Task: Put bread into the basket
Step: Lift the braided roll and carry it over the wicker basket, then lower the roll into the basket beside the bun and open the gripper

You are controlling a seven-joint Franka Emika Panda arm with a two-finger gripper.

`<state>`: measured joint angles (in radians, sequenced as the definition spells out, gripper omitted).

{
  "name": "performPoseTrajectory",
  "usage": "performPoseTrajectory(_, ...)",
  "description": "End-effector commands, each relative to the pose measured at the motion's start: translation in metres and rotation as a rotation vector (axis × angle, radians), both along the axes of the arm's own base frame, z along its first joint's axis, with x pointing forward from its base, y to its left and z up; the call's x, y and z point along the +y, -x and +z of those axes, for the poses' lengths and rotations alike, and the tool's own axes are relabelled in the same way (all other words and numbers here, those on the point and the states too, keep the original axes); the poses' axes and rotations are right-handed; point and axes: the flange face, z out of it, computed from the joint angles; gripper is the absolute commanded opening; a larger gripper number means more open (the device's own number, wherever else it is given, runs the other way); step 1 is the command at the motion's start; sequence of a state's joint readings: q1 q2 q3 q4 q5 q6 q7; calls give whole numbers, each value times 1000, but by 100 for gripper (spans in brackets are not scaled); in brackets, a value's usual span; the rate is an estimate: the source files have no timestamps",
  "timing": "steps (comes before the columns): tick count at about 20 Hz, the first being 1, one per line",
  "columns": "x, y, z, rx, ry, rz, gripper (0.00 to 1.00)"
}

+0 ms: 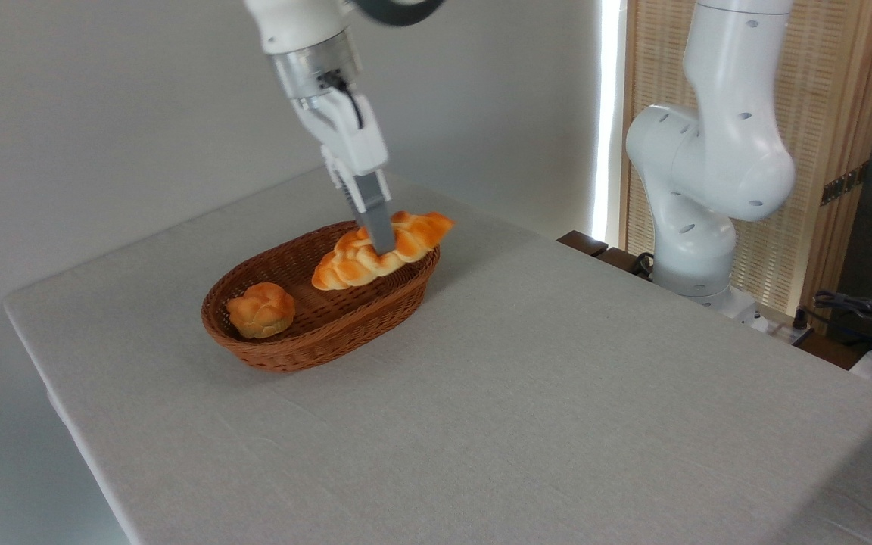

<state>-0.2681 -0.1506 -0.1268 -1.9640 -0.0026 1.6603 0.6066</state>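
Tool (381, 244) tilted down onto bread (379, 250) over basket (315, 337)

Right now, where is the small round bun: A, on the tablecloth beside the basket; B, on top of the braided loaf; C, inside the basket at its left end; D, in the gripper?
C: the round bun sits inside the wicker basket at its left end, apart from the braided loaf that the gripper meets.
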Motion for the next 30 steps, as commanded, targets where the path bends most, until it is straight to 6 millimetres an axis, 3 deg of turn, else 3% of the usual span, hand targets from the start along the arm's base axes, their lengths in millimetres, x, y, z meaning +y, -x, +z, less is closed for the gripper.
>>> performPoseTrajectory(1,-50,-10,-25,2,-2,72,35)
performPoseTrajectory(4,-82,-12,-50,-8,16,105,68)
performPoseTrajectory(5,-86,-12,-56,-6,8,116,91)
performPoseTrajectory(6,-87,-11,-57,-7,3,128,100)
performPoseTrajectory(21,-84,-10,-50,-13,6,108,100)
performPoseTrajectory(25,-70,-15,-17,-72,32,112,100)
performPoseTrajectory(30,-12,-42,38,-112,70,92,100)
